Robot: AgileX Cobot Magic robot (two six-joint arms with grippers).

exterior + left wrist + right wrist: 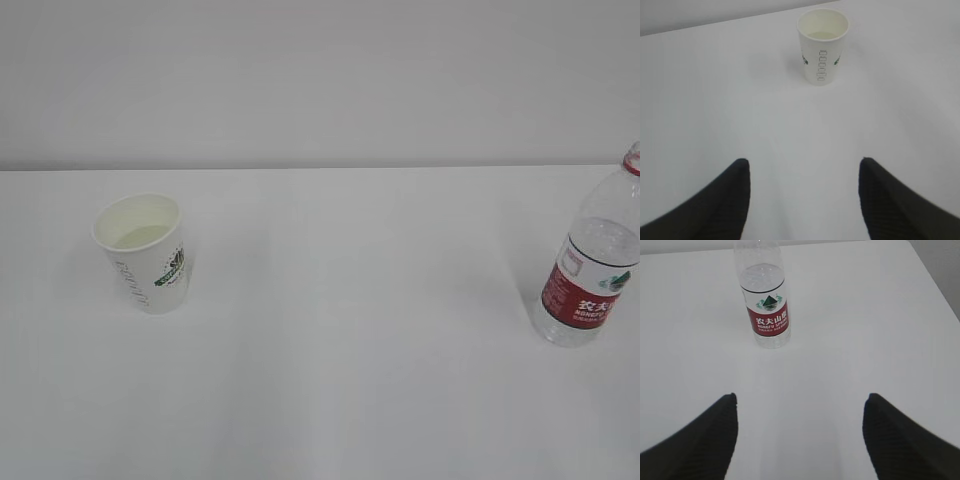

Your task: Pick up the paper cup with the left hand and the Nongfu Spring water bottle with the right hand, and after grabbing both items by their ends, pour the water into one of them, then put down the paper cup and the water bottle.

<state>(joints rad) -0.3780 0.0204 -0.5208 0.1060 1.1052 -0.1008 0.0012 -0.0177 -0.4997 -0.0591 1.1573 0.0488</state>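
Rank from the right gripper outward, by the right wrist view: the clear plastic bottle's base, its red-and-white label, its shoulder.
1. Base, on the white table, ahead and slightly left.
2. Red-and-white label, above it.
3. Shoulder, at the top edge.

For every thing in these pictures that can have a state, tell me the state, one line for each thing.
paper cup: upright on the table, open top, some liquid at the bottom, not held.
Nongfu Spring water bottle: upright on the table, partly filled, not held; cap out of frame, cannot tell.
left tool: open, empty, short of the cup.
right tool: open, empty, short of the bottle.
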